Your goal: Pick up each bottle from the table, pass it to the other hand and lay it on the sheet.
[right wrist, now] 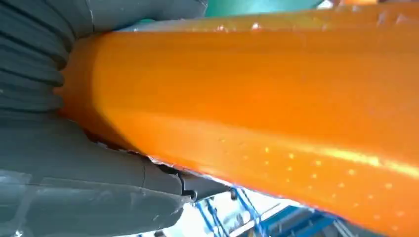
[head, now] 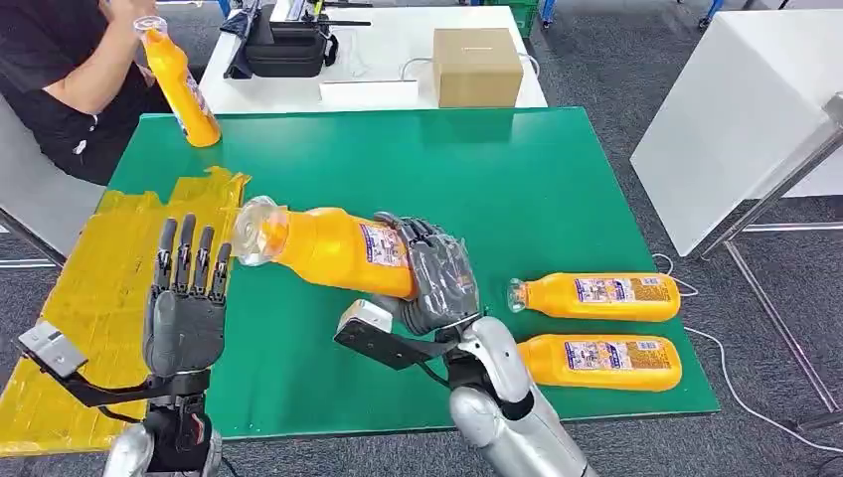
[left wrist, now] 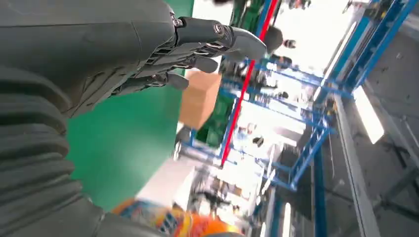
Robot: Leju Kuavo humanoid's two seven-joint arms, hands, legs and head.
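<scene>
My right hand point(head: 437, 278) grips an orange bottle point(head: 333, 246) by its base end and holds it above the green table point(head: 517, 189), clear cap pointing left. The same bottle point(right wrist: 257, 103) spans the right wrist view, pressed against my hand point(right wrist: 99, 187). My left hand point(head: 186, 298) stands upright with fingers straight and apart, holding nothing, just left of the bottle's cap, over the edge of the yellow sheet point(head: 99, 288). Its fingers point(left wrist: 197, 39) show spread in the left wrist view. Two more orange bottles point(head: 594, 296) point(head: 601, 361) lie on the table at the right.
A person at the back left holds another orange bottle point(head: 182, 84) upright on the table's corner. Behind the green table stands a white table with a cardboard box point(head: 477, 66) and a black device point(head: 283, 45). A white panel point(head: 736, 109) leans at the right.
</scene>
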